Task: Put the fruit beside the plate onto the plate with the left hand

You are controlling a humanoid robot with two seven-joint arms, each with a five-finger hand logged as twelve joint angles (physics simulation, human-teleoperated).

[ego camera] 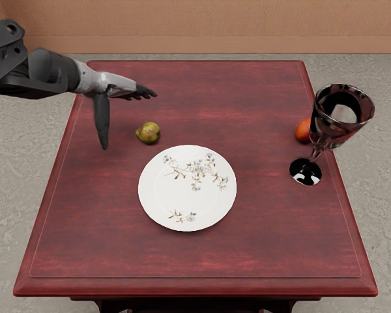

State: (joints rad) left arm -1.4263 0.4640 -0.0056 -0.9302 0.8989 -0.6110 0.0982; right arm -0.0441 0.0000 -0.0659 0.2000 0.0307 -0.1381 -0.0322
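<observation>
Reddish wooden table (pixel 104 215) with a white floral plate (pixel 182 195), yellow-green pear (pixel 148 133) just far-left of it, left hand (pixel 120 90) hovering nearby, fingers spread, empty.

The left arm (pixel 26 68) is cut off at the ten o'clock edge, the wine glass (pixel 342 112) at three o'clock partly hides an orange fruit (pixel 302 130), and the table (pixel 182 261) loses its base at six o'clock.

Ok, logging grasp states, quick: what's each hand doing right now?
Left hand: open, fingers spread, holding nothing.
Right hand: not in view.
</observation>
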